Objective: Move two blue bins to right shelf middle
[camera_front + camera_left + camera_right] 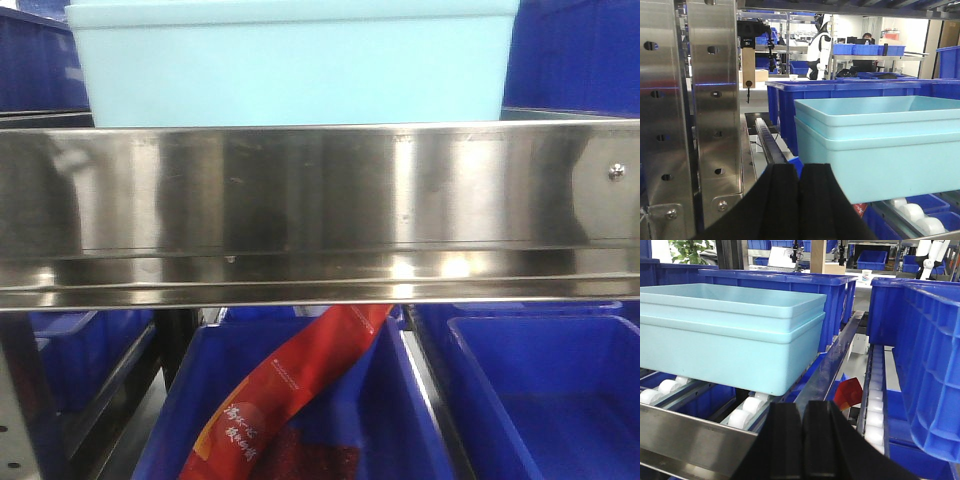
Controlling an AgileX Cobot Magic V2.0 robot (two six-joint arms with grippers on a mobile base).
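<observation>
On the steel tier's rollers point(752, 405), two nested pale-blue bins point(730, 335) upright, long side along the rail point(320, 205); both arms' fingers point(799, 200) point(802, 440) closed, empty.

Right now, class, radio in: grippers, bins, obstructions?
Left gripper shut, right gripper shut, both empty. Two nested light-blue bins on roller tier. Nothing blocking.

Pale blue bins point(295, 60) sit behind the steel front rail point(320, 205)

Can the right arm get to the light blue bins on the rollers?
Probably yes. The right tool, shut and empty, faces the stacked light blue bins across the steel front rail, with nothing between them.
</observation>
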